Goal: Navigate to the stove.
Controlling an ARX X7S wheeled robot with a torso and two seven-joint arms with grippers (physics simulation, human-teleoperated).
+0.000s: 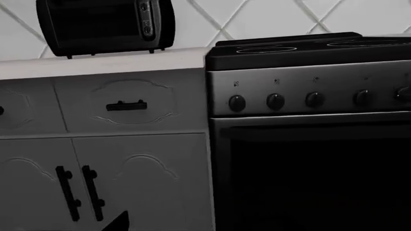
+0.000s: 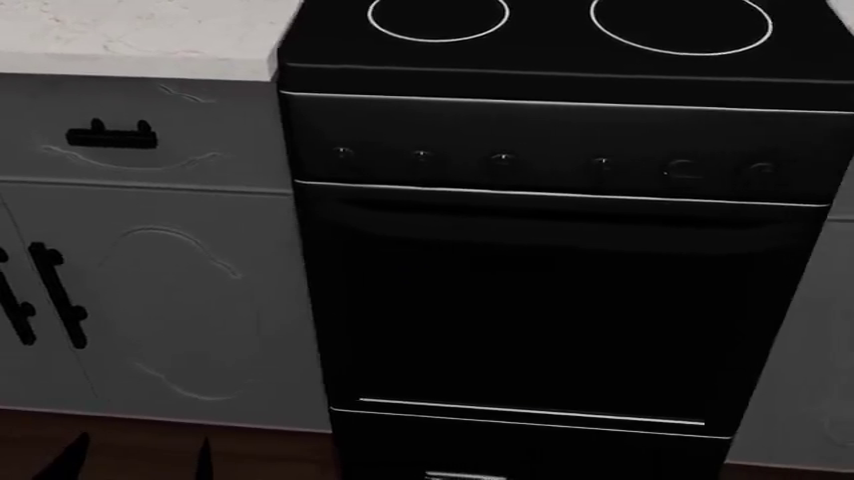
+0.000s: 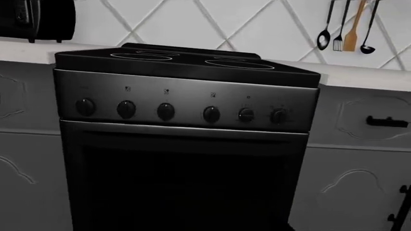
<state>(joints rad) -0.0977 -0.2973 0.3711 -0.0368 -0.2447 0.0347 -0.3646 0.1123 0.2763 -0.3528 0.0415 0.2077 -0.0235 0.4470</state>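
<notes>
1. The jaws first — I can't tell how either pair stands. All that shows is a dark wedge at the lower edge of each wrist view and two dark tips low in the head view, too little to read as wide or narrow. The right gripper is barely visible.

2. The stove (image 2: 547, 260) sits square ahead of the robot, filling most of the head view, its burner rings (image 2: 438, 18) at the top edge and its knobs (image 2: 501, 158) in a row below them. By my reckoning the drive is as good as done.

3. Risk of rolling on — the oven door looms close, so any further forward creep could bump the base or the low-hung arms into it.

4. A late turn could swing the left arm toward the grey cabinets (image 2: 147, 290) just beside the range, catching a bar handle (image 2: 112, 135).

5. The toaster oven (image 1: 106, 25) on the counter (image 1: 103, 62) sits well clear.
</notes>
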